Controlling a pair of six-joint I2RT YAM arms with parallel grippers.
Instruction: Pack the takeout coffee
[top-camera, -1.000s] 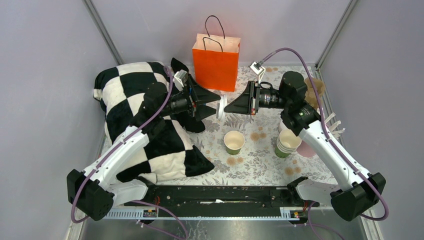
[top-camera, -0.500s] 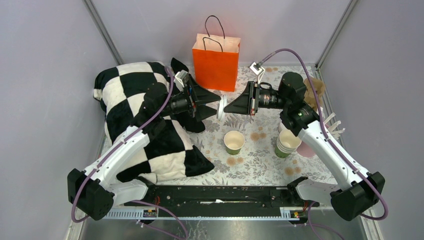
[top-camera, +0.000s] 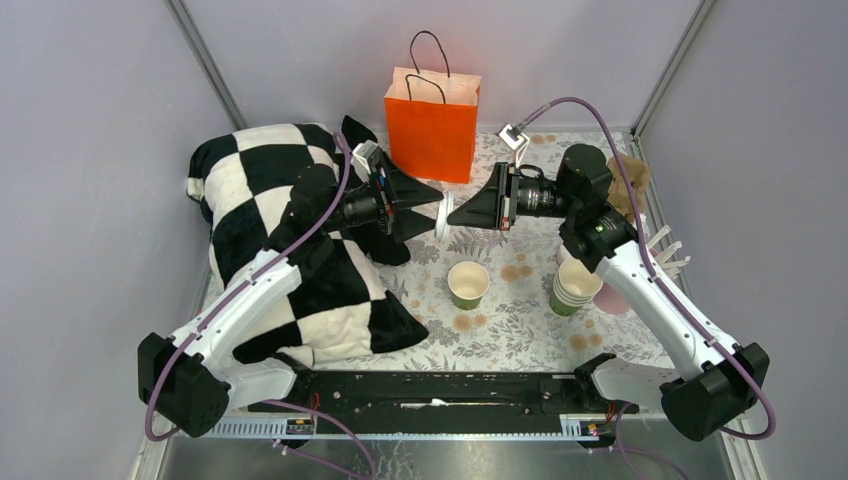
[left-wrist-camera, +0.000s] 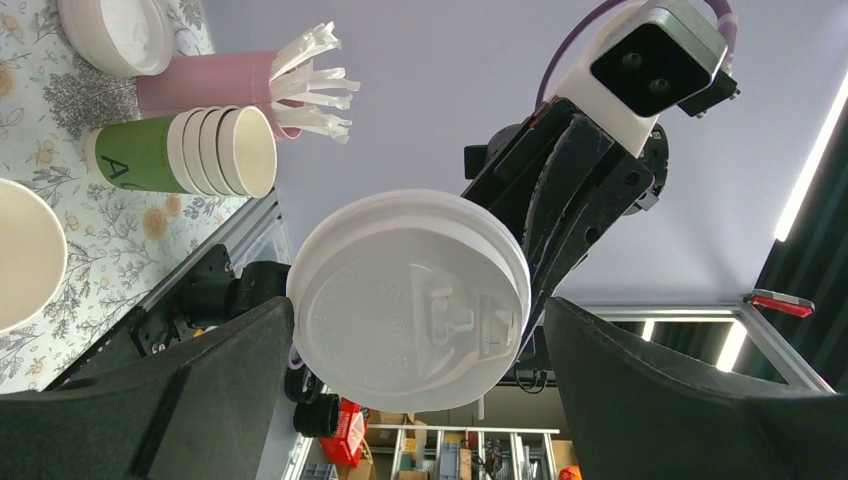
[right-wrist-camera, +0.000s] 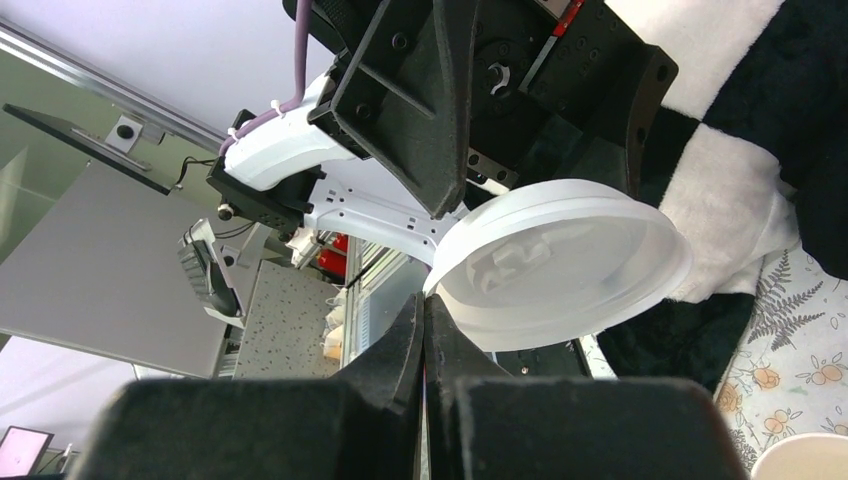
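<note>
The right pincer (right-wrist-camera: 425, 318) is pressed together on the rim of the white lid (right-wrist-camera: 565, 262), light and bendy; the left pincer (left-wrist-camera: 415, 330) is spread either side of it. The lidless green cup (top-camera: 468, 283) stands on the worktop (top-camera: 520, 330) below both, crushable paper, best gripped mid-wall

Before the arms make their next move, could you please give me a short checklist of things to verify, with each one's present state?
1. Right gripper jaws shut on the rim of the lid: ok.
2. Left gripper jaws open on either side of the lid, not clamping it: ok.
3. Lid seated on the single cup: not ok; the cup is lidless and the lid is held in the air.
4. Single cup standing upright, clear of both arms: ok.
5. Orange bag upright with its mouth open: ok.
</note>
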